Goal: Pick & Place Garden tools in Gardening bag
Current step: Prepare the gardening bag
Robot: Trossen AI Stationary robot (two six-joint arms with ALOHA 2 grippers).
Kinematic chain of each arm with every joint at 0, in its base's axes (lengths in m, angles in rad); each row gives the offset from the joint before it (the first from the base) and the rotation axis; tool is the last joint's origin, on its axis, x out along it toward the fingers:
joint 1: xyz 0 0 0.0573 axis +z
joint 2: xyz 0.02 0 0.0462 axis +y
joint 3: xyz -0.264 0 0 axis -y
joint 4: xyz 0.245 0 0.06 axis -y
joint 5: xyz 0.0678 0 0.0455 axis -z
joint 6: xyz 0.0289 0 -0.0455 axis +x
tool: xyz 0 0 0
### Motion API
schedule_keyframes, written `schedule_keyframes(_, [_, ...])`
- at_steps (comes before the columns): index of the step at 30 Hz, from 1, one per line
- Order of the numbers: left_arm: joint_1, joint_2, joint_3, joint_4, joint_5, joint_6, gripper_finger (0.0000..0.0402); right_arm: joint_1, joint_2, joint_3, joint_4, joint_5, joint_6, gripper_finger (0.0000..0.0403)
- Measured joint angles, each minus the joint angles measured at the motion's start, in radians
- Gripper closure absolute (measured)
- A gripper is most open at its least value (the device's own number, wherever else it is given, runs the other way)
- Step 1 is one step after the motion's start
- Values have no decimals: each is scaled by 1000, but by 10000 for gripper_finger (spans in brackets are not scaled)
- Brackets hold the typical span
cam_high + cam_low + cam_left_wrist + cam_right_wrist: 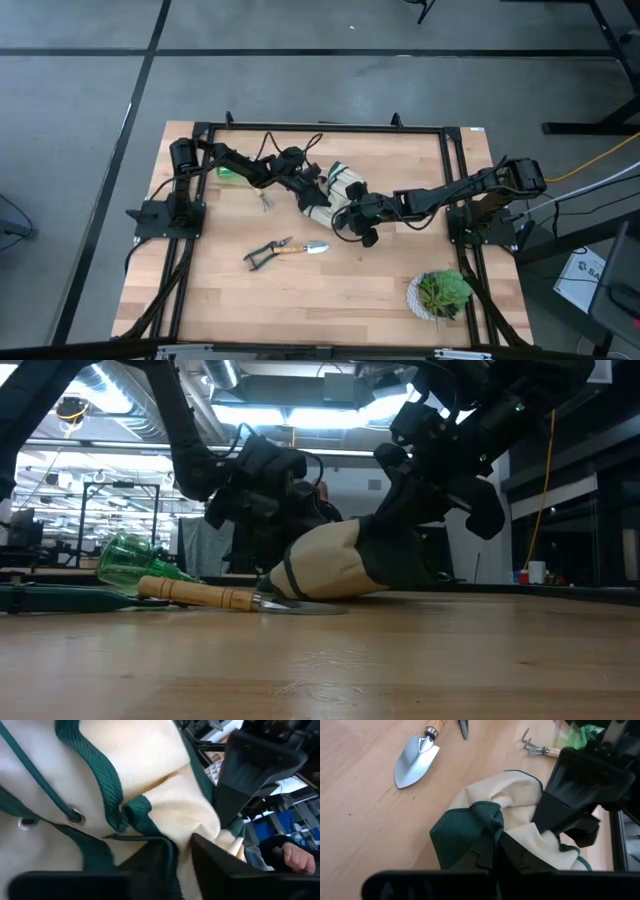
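The wooden tabletop [230,300] carries the gardening bag [333,192] lying on its side near the middle, toward the far edge. The left gripper [312,188] and right gripper [352,215] each pinch its green-trimmed rim (one from either side). A potted plant [441,293] sits at the near right corner. The pruning shears [264,252] and trowel [305,247] lie just nearer than the bag, a small hand rake [538,749] beyond.
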Motion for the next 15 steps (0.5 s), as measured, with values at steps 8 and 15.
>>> schedule_keyframes(8, [30,-1,0,0,10,35,396,-3,0,0,-8,-14,49,390])
schedule_keyframes(15, [44,-49,1,-80,2,129,398,-12,0,2,-15,-56,159,328])
